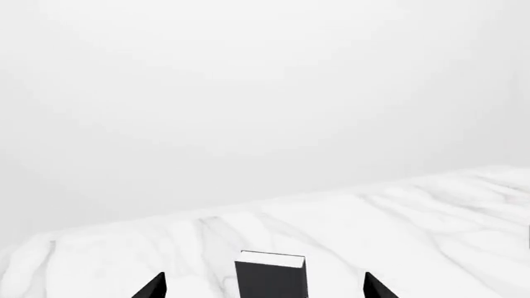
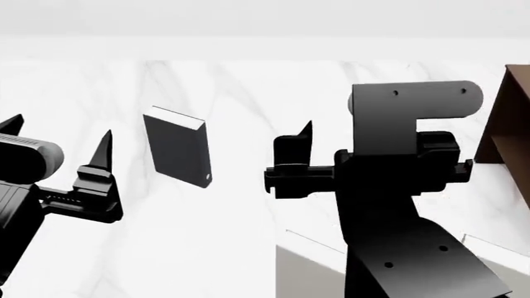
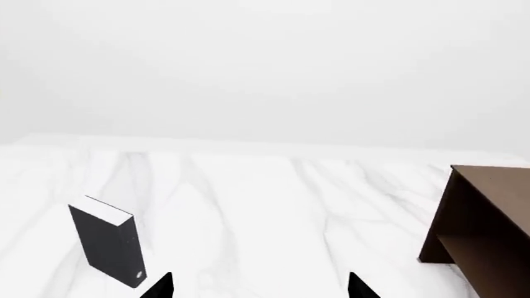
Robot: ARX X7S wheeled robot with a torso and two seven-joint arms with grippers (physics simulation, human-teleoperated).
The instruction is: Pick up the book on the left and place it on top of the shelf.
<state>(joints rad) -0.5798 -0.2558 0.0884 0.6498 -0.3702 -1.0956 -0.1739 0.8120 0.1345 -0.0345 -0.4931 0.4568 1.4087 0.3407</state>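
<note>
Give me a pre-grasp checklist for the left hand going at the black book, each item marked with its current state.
1. Book standing upright on the marble table: ok; the black book stands on its edge in the head view.
2. Left hand open: ok; both fingertips show wide apart in the left wrist view.
3. Book between the fingertips: ok; it sits centred between them in the left wrist view.
4. Book already gripped: not ok; the fingertips stand clear of both covers.
5. Right hand out of the way: ok; it holds nothing and is apart from the book.
6. Top of the shelf free: cannot tell; only part shows.
</note>
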